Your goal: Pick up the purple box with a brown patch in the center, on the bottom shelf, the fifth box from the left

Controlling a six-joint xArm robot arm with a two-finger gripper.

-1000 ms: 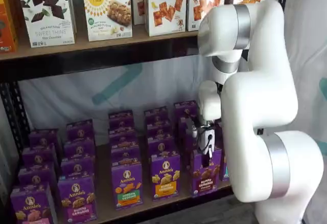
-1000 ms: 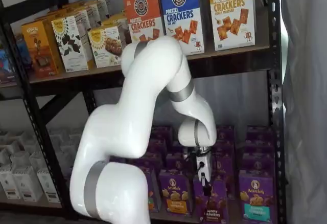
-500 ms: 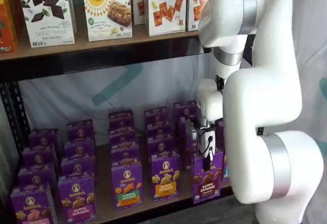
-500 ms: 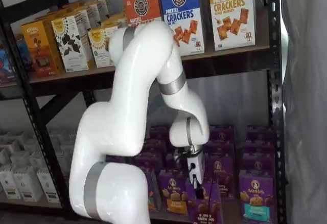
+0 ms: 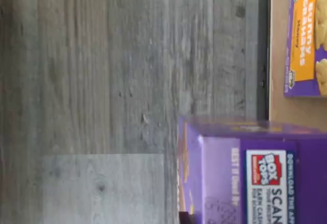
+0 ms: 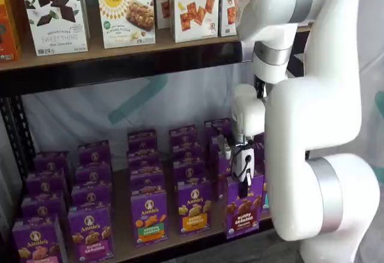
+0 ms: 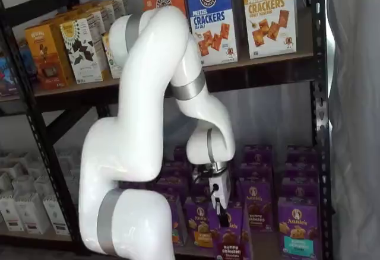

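Note:
The purple box [image 6: 243, 210] shows dark brown bunny crackers and white lettering on its front. It hangs from my gripper [image 6: 245, 180] at the front edge of the bottom shelf [image 6: 122, 218], tilted a little. The black fingers are closed on its top. In the other shelf view the purple box [image 7: 229, 241] sits under my gripper [image 7: 221, 213], forward of its row. In the wrist view the purple box [image 5: 255, 183] shows its top flap with a Box Tops label, out over the grey floor.
Rows of purple cartons fill the bottom shelf, among them an orange-banded one [image 6: 193, 206] and a teal-banded one [image 7: 295, 227]. Cracker boxes [image 6: 195, 5] stand on the upper board. A black rack post [image 7: 319, 117] rises at the right. My white arm [image 7: 148, 123] stands before the shelves.
My gripper has drawn back from the shelf with the purple box in it. The box has come forward out of its row, and the upper arm has risen.

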